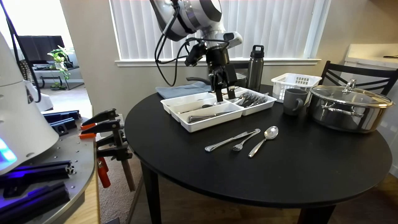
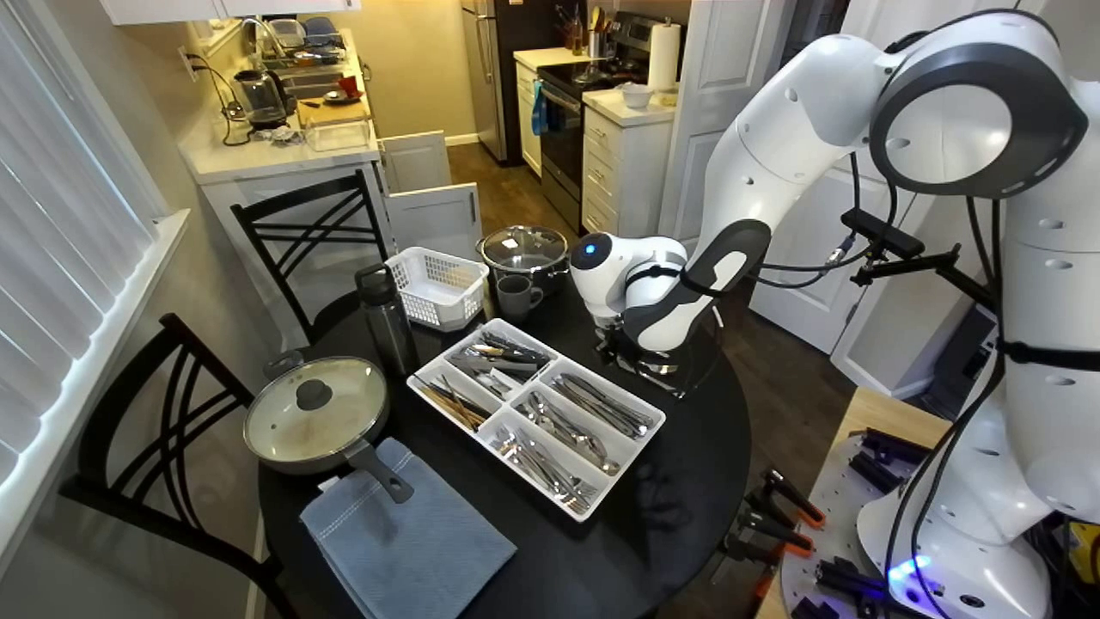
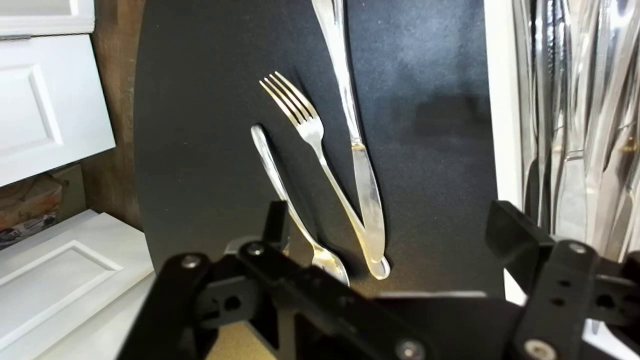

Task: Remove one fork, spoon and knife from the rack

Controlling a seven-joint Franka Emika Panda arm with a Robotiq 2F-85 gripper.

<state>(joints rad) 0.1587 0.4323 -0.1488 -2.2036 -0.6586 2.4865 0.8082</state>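
The silver knife (image 3: pixel 367 190), fork (image 3: pixel 312 132) and spoon (image 3: pixel 272 165) lie on the black table beside the white rack (image 3: pixel 501 130). The knife's blade tip lies over the fork's handle end. In an exterior view the knife (image 1: pixel 222 144), fork (image 1: pixel 245 141) and spoon (image 1: pixel 261 144) lie in front of the rack (image 1: pixel 214 120). The rack also shows in an exterior view (image 2: pixel 622 471), with cutlery in its compartments. My gripper (image 3: pixel 390 222) is open and empty above the table, between the spoon and the rack in the wrist view. It hides part of the spoon's bowl.
A white basket (image 1: pixel 297 81), a grey mug (image 1: pixel 292 104), a steel pot (image 1: pixel 342 113) and a tall bottle (image 1: pixel 255 73) stand near the rack. A lidded pan (image 2: pixel 301 460) and a blue cloth (image 2: pixel 404 533) are on the rack's far side from the loose cutlery.
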